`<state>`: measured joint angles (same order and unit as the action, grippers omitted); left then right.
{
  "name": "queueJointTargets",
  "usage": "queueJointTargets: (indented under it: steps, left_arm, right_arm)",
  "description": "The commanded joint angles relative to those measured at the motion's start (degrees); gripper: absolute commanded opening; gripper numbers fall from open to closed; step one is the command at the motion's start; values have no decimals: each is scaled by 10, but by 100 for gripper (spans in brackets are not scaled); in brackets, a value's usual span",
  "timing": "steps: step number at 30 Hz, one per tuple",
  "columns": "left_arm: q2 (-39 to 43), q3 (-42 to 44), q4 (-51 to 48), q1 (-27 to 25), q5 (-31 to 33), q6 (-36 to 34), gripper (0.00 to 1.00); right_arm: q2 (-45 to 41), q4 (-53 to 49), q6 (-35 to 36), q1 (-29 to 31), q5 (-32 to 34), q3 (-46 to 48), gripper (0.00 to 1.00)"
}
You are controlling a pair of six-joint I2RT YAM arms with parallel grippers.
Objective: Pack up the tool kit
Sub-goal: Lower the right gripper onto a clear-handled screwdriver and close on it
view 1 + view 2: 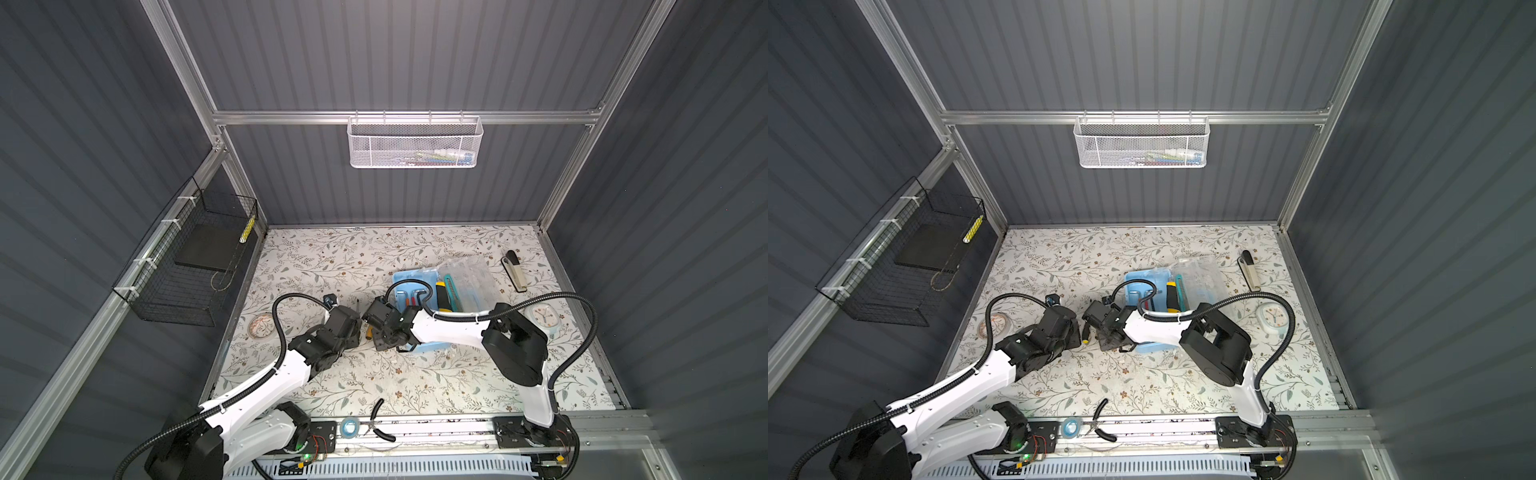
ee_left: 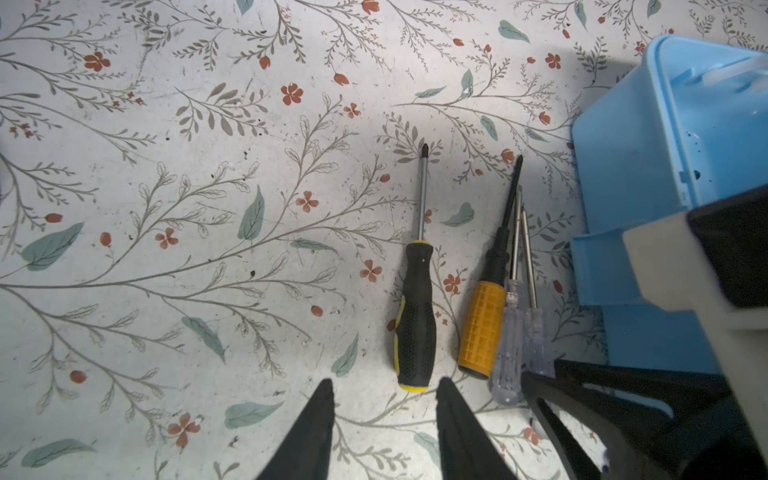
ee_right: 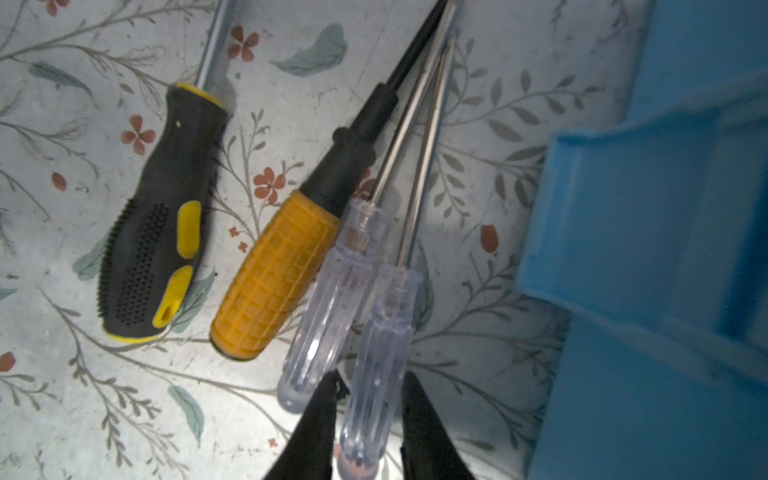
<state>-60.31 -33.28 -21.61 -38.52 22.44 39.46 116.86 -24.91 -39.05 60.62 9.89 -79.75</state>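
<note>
Clear-handled screwdriver (image 3: 386,324) nearest the blue case (image 3: 665,249) lies ungripped between the right tool's part-open fingers, while the left tool (image 2: 386,379) hangs spread.

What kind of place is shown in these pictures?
Probably a robot test cell: an aluminium frame with grey walls encloses a flowered table, and two robot arms stand on a rail.

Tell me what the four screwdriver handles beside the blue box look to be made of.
Black-and-yellow screwdriver: likely a rubbery matte grip over hard plastic, going by its stippled texture. Orange screwdriver: moulded plastic or rubber, matte, with a grid pattern and black collar. Both clear screwdrivers: glossy transparent hard plastic, fluted; the table pattern shows through.
</note>
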Motion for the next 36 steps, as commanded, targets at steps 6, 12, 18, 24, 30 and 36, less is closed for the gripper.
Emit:
queueJointTargets:
  steps: [6, 12, 18, 24, 30, 36]
  left_arm:
    - [-11, 5, 11, 4, -6, 6, 42]
    - [-6, 11, 13, 4, -7, 7, 42]
    - [-2, 15, 17, 4, -6, 5, 43]
    - [2, 24, 30, 4, -7, 4, 43]
    - [4, 35, 47, 4, -13, 1, 43]
    - [3, 33, 51, 4, -11, -10, 43]
  right_arm:
    - [35, -20, -11, -6, 1, -11, 28]
    - [52, -43, -9, -4, 8, -29, 24]
    - [61, -64, -9, 0, 8, -51, 24]
    - [67, -104, -5, 12, 21, -93, 25]
    - [86, -122, -6, 19, 15, -123, 26]
    - [101, -123, -11, 18, 8, -132, 25]
